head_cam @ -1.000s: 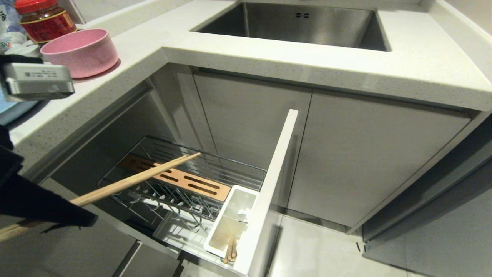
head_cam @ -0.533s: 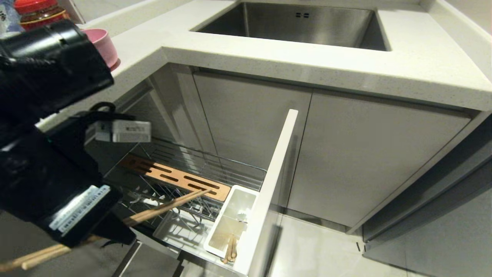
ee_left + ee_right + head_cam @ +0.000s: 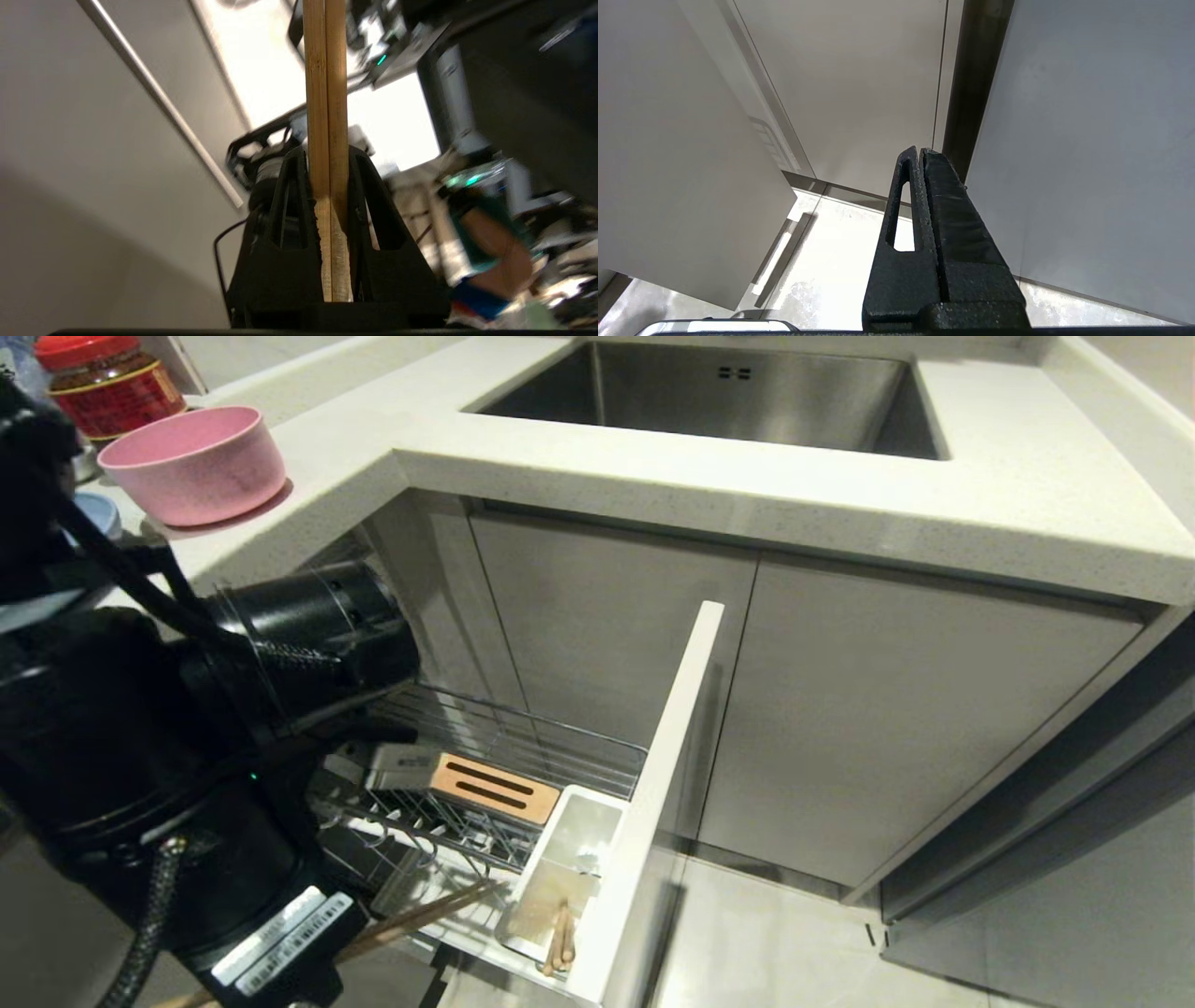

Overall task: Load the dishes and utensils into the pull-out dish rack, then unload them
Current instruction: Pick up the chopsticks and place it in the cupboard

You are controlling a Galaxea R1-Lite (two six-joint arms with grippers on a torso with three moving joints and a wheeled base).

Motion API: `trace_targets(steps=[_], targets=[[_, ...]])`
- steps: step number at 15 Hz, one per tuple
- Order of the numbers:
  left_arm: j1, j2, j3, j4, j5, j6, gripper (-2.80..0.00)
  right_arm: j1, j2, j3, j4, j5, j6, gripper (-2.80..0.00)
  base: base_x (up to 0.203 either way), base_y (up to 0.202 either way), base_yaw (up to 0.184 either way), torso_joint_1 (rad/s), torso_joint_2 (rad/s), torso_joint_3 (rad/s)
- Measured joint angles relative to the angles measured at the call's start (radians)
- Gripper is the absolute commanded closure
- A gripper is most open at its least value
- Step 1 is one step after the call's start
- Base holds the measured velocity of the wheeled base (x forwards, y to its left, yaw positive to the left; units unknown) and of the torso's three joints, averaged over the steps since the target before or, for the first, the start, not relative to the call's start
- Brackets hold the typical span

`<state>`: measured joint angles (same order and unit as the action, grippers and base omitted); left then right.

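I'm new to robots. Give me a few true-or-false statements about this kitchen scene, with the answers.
1. The left gripper grips a pair of chopsticks. True.
2. The pink bowl sits in the rack. False: it stands on the counter.
3. The white bin already holds chopsticks. True.
4. The right gripper holds a fork. False: it is shut on nothing.
5. The sink is full of dishes. False: none show in it.
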<state>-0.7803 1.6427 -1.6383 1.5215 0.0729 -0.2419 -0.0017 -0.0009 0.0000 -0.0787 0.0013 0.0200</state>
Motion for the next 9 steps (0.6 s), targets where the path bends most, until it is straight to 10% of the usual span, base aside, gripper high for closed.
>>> trace_targets(steps=[9], targets=[[-0.026, 0.073, 0.094, -0.092, 0.013, -0.005, 0.00, 0.000, 0.000, 0.000, 0.000, 0.000, 0.000, 0.00, 0.000, 0.000, 0.000, 0.000, 0.00, 0.000]])
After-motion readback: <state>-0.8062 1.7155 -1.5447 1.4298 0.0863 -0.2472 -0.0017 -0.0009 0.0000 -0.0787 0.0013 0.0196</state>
